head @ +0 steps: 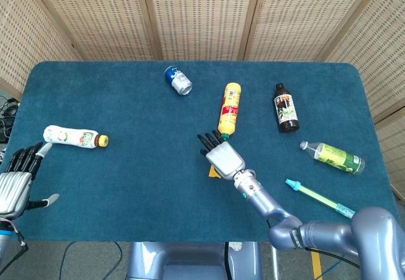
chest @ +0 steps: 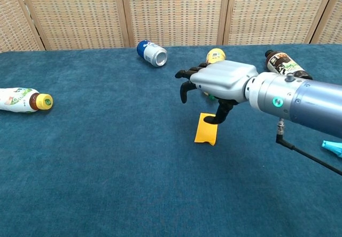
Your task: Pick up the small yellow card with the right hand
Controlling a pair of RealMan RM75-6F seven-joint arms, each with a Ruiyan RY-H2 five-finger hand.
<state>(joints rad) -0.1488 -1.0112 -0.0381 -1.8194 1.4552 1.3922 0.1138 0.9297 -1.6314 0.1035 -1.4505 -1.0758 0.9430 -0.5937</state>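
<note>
Because the small yellow card (chest: 206, 128) lies flat on the blue surface (chest: 107, 167), it offers only thin edges, so the right robot hand (chest: 216, 84) hangs just above it, fingers curled downward and grasping nothing. The left robot hand (head: 16, 180) rests released at the left edge. Farther back lies a yellow bottle (head: 230, 108).

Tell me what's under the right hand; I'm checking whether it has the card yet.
The small yellow card lies flat on the blue table beneath the right hand, not gripped. The head view shows only its edge; the hand covers the rest.
</note>
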